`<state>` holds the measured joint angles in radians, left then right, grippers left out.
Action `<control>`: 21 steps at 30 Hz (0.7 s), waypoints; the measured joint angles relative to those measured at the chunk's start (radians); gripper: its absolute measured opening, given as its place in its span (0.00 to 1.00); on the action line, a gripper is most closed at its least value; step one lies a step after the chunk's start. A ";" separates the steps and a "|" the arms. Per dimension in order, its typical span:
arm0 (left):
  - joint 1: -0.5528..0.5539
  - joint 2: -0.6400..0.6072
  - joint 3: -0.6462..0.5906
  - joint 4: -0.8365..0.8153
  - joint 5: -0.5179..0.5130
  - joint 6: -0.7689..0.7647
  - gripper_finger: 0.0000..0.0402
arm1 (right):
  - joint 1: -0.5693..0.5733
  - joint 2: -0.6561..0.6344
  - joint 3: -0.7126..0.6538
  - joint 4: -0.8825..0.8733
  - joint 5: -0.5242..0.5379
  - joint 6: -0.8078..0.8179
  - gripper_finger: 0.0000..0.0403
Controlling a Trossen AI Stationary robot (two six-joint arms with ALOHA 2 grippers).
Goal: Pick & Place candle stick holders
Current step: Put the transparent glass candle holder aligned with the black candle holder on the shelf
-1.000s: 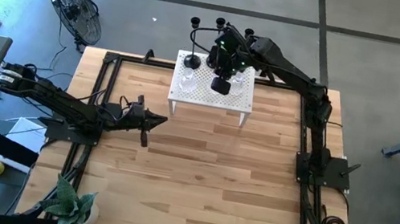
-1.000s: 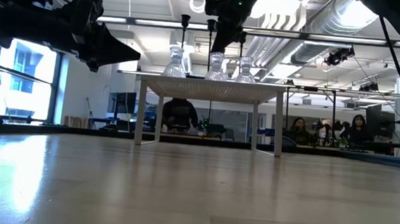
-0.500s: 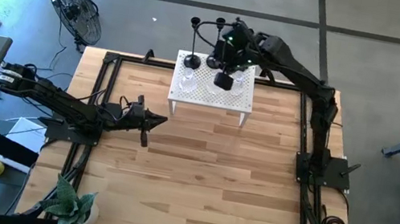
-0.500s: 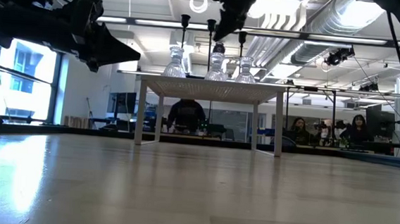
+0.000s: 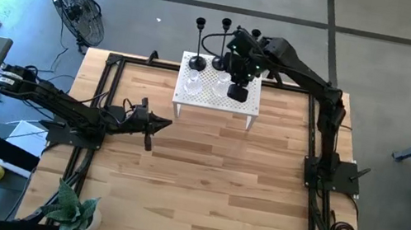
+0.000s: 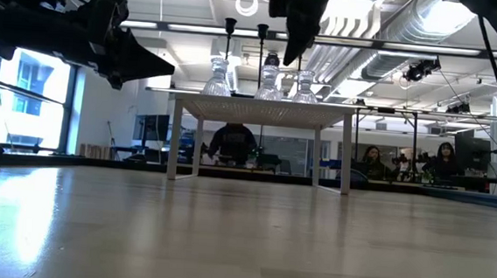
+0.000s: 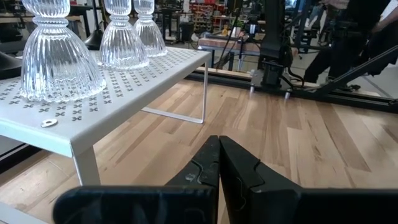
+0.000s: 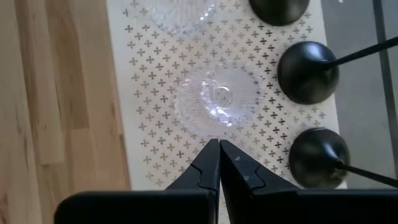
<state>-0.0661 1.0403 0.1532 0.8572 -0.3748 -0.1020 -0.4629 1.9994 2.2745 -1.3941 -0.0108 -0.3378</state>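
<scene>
Three black candlesticks [image 5: 196, 62] stand on their round bases along the far edge of a white perforated shelf [image 5: 247, 105]. Their domed bases show in the right wrist view [image 8: 308, 71], their thin stems in the low view [image 6: 229, 34]. Three clear ribbed glass holders [image 8: 219, 99] stand in a row nearer on the shelf. My right gripper [image 8: 219, 152] is shut and empty. It hangs above the shelf's right part [image 5: 236, 94], pointing down, clear of the glass below it. My left gripper [image 5: 167, 122] is shut and waits left of the shelf.
The shelf stands on thin white legs [image 6: 176, 138] at the table's far middle. The wooden tabletop [image 5: 204, 173] spreads out nearer. A fan [image 5: 77, 6] stands off the table's left side, a plant on its near left corner. People [image 6: 231, 142] show in the room behind.
My right gripper has moved level above the glass holders and gone toward the table's right and near edges, over the shelf's right part. The candlesticks and the glass holders have stayed where they were.
</scene>
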 joint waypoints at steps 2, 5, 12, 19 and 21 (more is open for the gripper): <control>0.000 0.000 0.000 0.000 0.000 0.000 0.00 | 0.000 0.007 0.000 0.001 -0.002 0.000 0.00; 0.000 0.000 0.000 0.001 0.002 -0.002 0.00 | -0.001 0.022 0.000 0.008 -0.008 -0.001 0.00; 0.000 0.000 0.000 0.001 0.002 -0.005 0.00 | -0.001 0.028 0.000 0.098 0.004 0.000 0.00; 0.000 0.000 0.000 -0.001 0.006 -0.005 0.00 | 0.005 0.025 0.000 0.076 0.005 -0.001 0.00; 0.000 0.000 0.000 -0.001 0.023 -0.006 0.00 | 0.015 0.011 0.000 0.040 0.013 -0.003 0.00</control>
<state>-0.0658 1.0401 0.1532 0.8562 -0.3517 -0.1077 -0.4477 2.0108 2.2742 -1.3544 0.0024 -0.3408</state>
